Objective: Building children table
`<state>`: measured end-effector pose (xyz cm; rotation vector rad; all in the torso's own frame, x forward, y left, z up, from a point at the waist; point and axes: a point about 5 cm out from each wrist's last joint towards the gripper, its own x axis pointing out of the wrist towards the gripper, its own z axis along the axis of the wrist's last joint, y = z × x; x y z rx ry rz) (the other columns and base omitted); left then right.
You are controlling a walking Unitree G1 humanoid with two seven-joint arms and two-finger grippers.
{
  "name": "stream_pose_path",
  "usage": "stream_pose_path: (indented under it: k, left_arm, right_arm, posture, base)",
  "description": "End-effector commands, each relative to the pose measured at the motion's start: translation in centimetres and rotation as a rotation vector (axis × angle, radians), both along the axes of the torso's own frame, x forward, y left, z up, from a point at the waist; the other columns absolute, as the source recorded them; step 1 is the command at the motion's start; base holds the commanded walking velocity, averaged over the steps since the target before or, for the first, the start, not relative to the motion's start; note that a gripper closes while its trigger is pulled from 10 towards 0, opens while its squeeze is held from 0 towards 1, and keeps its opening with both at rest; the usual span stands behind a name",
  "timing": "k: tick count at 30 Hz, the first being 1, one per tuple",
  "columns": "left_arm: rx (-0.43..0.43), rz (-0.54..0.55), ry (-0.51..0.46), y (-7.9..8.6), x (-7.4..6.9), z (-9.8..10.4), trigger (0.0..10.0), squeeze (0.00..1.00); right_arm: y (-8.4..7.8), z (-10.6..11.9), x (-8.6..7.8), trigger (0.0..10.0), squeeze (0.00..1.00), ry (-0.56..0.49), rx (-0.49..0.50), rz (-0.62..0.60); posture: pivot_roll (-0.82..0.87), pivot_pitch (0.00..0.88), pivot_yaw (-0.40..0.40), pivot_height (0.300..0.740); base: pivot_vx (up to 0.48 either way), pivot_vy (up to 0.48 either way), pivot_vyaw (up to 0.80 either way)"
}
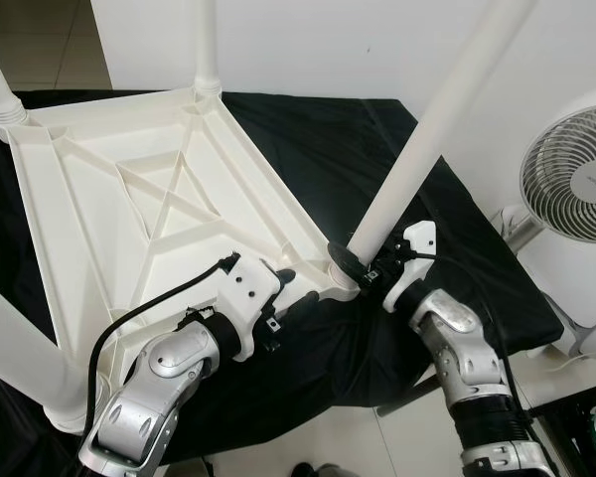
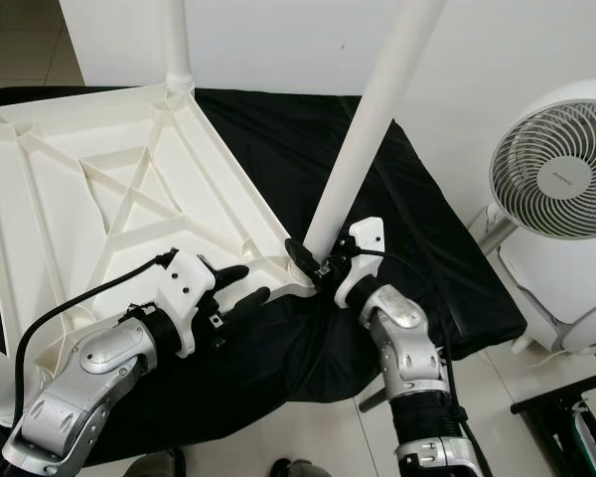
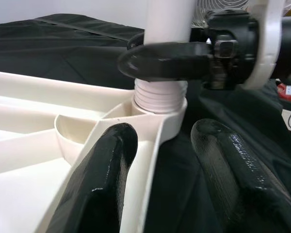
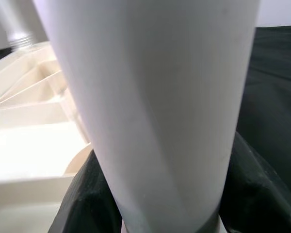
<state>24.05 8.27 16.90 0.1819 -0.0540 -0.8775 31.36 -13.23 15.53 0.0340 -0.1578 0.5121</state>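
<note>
White plastic children's table top (image 1: 129,189) lies upside down on black cloth (image 2: 308,129). Nearest, at its front corner, left pincer (image 2: 240,288) w/ fingers spread, straddling the corner rim, gripping nothing. Just beside, right pincer (image 1: 350,260) is clamped round the base of a white tube leg (image 1: 427,129) seated in corner socket. Beyond, another leg (image 1: 207,45) at far corner. White fan (image 2: 556,169) right of the top.

Your right hand (image 1: 350,264) is clamped round the base of a long white plastic leg (image 1: 435,129) at the corner socket of the upturned white ribbed tabletop (image 1: 109,189). Your left hand (image 1: 283,290) rests on that corner's rim, over black cloth (image 1: 308,129).
</note>
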Motion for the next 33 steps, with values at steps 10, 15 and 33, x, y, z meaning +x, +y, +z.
stream_pose_path:
  k: [10, 15, 33]
  left_arm:
    - [-0.013, -0.023, 0.018, -0.4, -0.3, 0.0, 10.0, 0.00]
    - [-0.014, -0.022, 0.019, -0.5, -0.3, 0.0, 10.0, 0.00]
    - [-0.018, -0.014, 0.013, -0.4, 0.1, 0.3, 10.0, 0.00]
  right_arm:
    - [0.1, -1.7, -1.1, 10.0, 0.00, 0.105, 0.031, -0.532]
    - [0.2, -1.7, -1.6, 10.0, 0.72, 0.114, 0.045, -0.565]
    - [-2.9, 0.5, 0.8, 10.0, 0.00, 0.053, -0.092, 0.023]
  posture:
    - [0.14, 0.116, -0.126, 0.740]
    - [0.14, 0.116, -0.126, 0.740]
    - [0.14, 0.117, -0.123, 0.740]
  base:
    - [0.000, 0.000, 0.00]
    - [0.000, 0.000, 0.00]
    - [0.000, 0.000, 0.00]
